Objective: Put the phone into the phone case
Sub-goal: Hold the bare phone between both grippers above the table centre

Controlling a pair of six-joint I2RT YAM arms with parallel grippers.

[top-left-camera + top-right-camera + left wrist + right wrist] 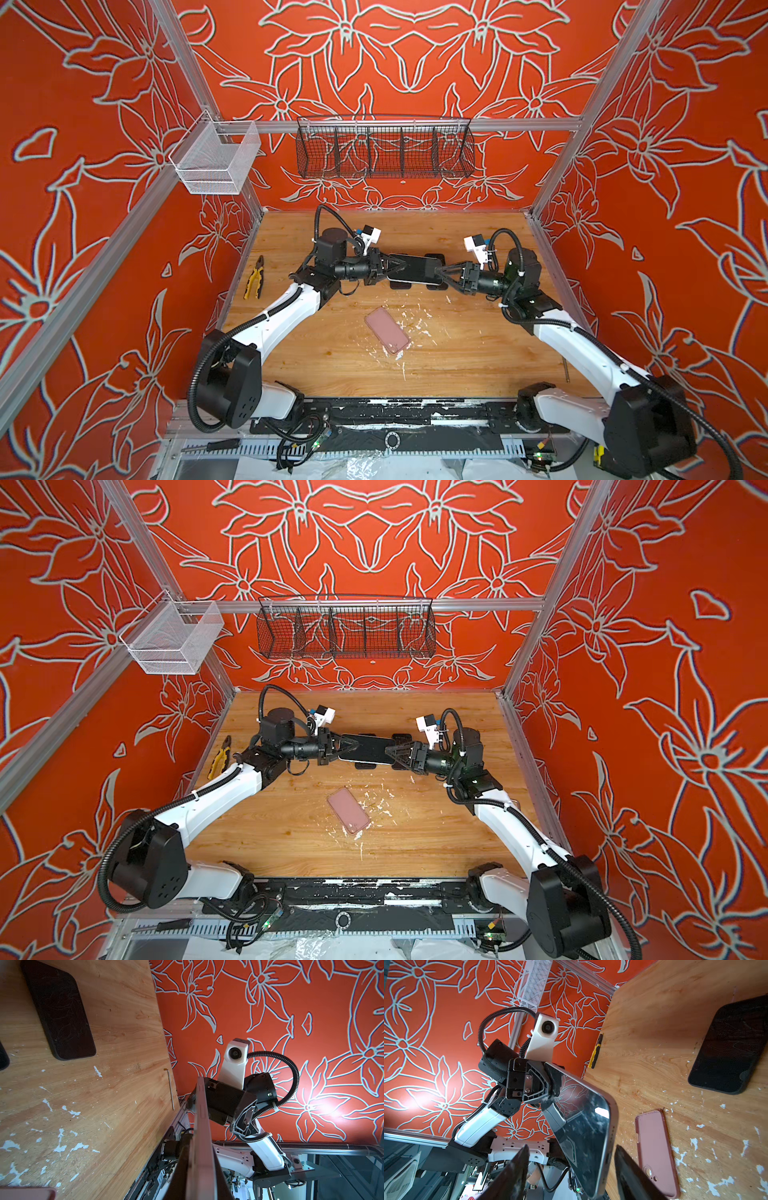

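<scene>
Our left claw (392,266) is clamped shut on one short end of the phone (415,269) and holds it in the air, clear of the table (478,353). Our right claw (438,274) faces it from the other end. In the right wrist view its jaws stand apart on either side of the phone's free end, with a gap on each face, so it grips nothing. The pink case (387,330) lies flat on the table, well apart from both claws on the side toward our arm bases. We cannot tell which face of it is up. The worst risk we see is the left claw letting go before the right has closed, which would drop the phone onto a dark slab (729,1047) lying under the claws. An off-centre pinch on smooth glass could also let the phone twist or slide. If the case lies hollow side down, the phone will not seat.
</scene>
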